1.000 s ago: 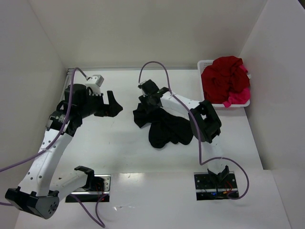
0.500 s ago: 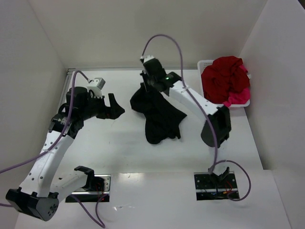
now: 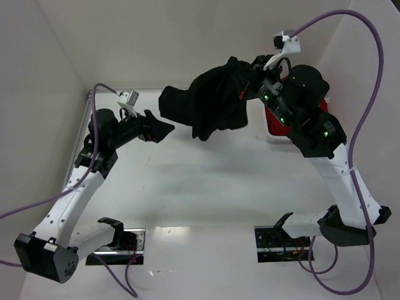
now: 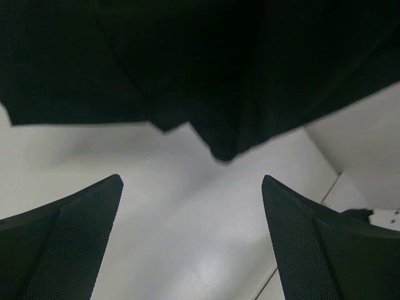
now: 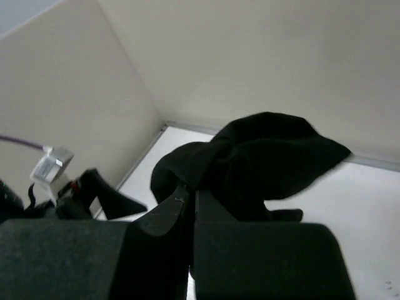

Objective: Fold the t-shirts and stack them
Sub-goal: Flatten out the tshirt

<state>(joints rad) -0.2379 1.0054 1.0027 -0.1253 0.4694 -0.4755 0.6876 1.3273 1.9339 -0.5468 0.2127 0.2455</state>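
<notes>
Right tool point(image 5: 189, 201) is clamped on the black shirt point(image 3: 209, 103), pinching a bunched fold, arm raised high at the far right. The shirt hangs in the air over the far middle of the table point(image 3: 206, 187). It looks clear of the surface, with its shadow below. It's a crumpled lump, with no clean hem or sleeve showing from above.

Left tool point(image 4: 192, 180) is wide open with nothing in it, just left of the shirt's low left lobe. From its wrist view the cloth's lower edge hangs right above the gap between the fingers.

My read: this is the lift-and-hand-off before spreading the shirt flat. To do it well:
- Left should go for the outermost hanging corner, not the thick middle, and take one layer if possible.
- Right should hold its height until left closes, or the slack pools on the table.
- Then pull the two grips apart sideways so the shirt tensions out, and lay it down mid-table, away from the basket.
- Can't tell which part right is holding (collar, hem or sleeve), so it may need a regrasp once the shirt is flat.

The table is white and smooth, slightly glossy near the arm bases, so cloth should slide easily and may drag when released.

The room is tight, with plain white walls point(image 3: 187, 44) on the left, far and right sides. The red shirts point(image 3: 270, 120) sit in the far-right corner, mostly hidden behind the right arm. The right arm's purple cable point(image 3: 370, 44) loops wide by the right wall. Possible snag there.
</notes>
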